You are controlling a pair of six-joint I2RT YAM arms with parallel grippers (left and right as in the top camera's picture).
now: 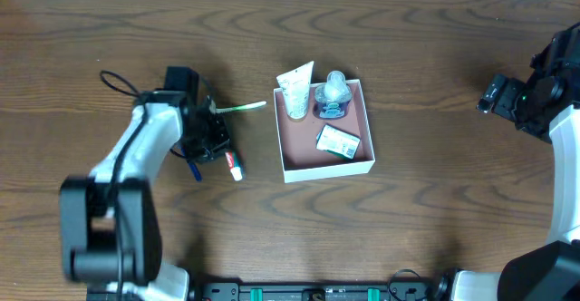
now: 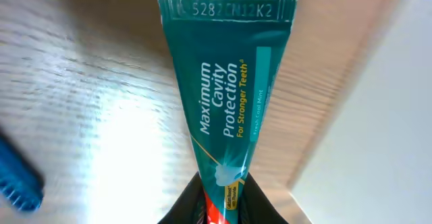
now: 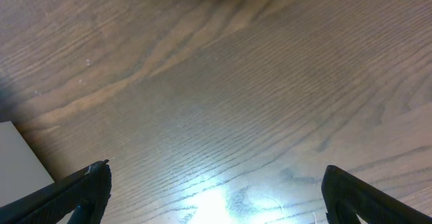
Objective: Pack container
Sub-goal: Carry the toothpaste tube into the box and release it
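left wrist view shows the left hand (image 2: pixel 221 201) closed on the toothpaste tube (image 2: pixel 226 96), likely to carry it into the container (image 1: pixel 328 169), while the right hand (image 3: pixel 216 183) hangs wide open, empty.

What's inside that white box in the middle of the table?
Inside the box: a white tube, a clear item with a blue base and a small green packet. Anything beneath them is hidden.

Tube (image 2: pixel 226 116): cap end hidden between fingers (image 2: pixel 181 209), cut by bottom edge; 1 blue item (image 2: pixel 17 180) blurred, cut by left edge.
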